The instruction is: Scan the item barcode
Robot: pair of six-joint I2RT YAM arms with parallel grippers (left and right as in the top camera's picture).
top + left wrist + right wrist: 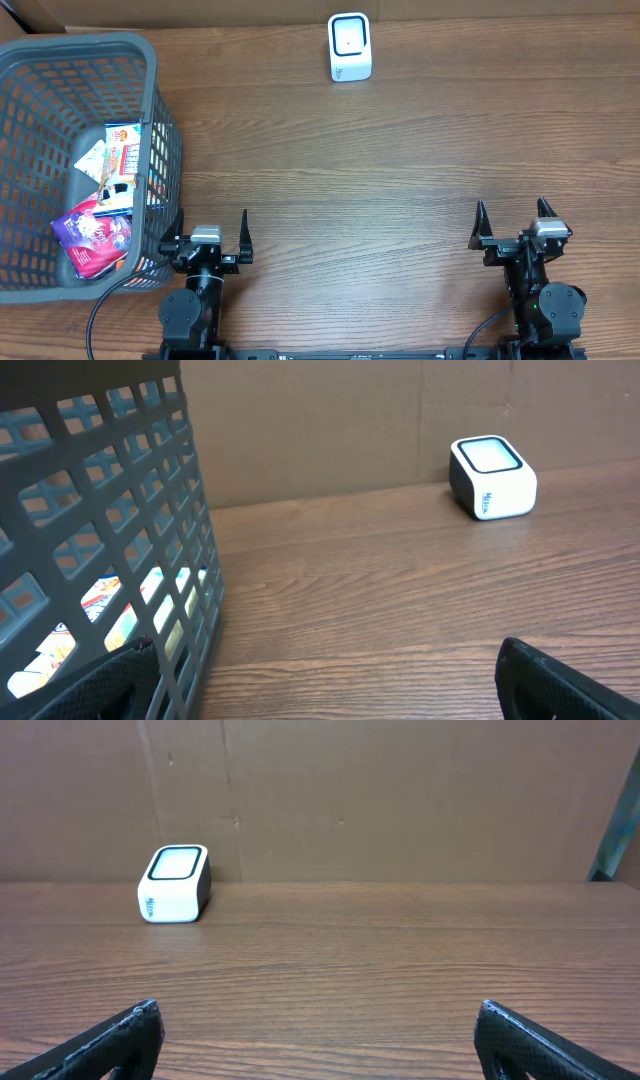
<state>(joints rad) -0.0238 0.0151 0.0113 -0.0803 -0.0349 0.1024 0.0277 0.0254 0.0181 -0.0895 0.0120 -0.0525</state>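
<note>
Both arms sit at the near edge of the counter [380,180]. The left gripper [212,225] stands wide open and holds nothing. One of its fingers is right up against the near right corner of the grey basket [165,130]; whether it touches the mesh wall, I cannot tell. In the left wrist view that wall [110,530] fills the whole left side, so there is little room that way. The right gripper [510,212] is also spread wide and empty, well apart from everything, with bare wood on all sides.

The items to scan lie inside the basket, piled toward its near right side: a purple packet [92,235] nearest, a colourful box [125,160] leaning by the right wall, and a small white packet [92,158] beside it. The basket's left side runs off the edge of the overhead view.

The white scanner [350,47] stands at the far edge of the counter, roughly midway between the arms, close to the brown cardboard backing [400,790]. A broad open stretch of counter lies between it and both grippers.
</note>
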